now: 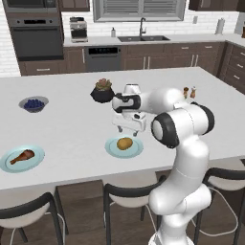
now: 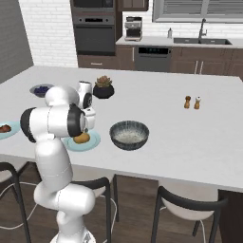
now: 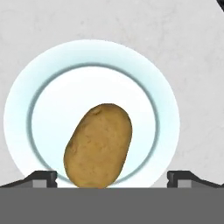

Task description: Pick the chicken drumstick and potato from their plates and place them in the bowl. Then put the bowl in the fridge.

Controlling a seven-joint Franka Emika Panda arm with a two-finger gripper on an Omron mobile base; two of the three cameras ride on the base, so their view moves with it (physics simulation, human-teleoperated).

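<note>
At the left edge of the left base view, the chicken drumstick [image 1: 22, 156] lies on its plate [image 1: 9, 165]. At centre, the gripper [image 1: 126, 128] hovers wide open and empty above the potato [image 1: 125, 143], its plate around it. In the right base view, the bowl [image 2: 129, 135] sits just right of the potato's plate [image 2: 92, 140].

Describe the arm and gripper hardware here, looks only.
The arm has glossy white rounded segments with dark grey to black joint rings. The gripper has a boxy white body, and its fingers end in small dark tips.
</note>
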